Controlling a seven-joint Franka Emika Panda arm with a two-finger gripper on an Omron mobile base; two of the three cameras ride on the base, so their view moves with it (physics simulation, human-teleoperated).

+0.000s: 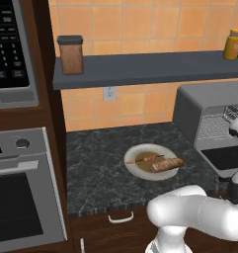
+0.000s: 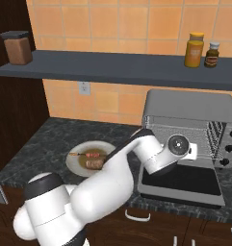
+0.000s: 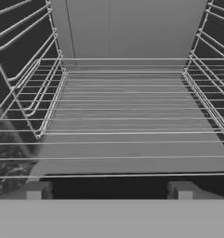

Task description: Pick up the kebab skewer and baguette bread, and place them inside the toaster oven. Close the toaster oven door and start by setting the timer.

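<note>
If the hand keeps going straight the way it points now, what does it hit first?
Probably the wire rack inside the toaster oven; past that, the oven's back wall. The open hand faces straight in, nothing nearer shows.

You're looking straight into the toaster oven (image 3: pixel 132 28): its wire rack (image 3: pixel 122 111) lies bare, side rails climbing both walls; bottom left looks like dark countertop.

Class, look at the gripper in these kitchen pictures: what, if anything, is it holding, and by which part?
Nothing. The gripper is open, facing the toaster oven rack; the kebab skewer and baguette bread lie on the plate.
</note>
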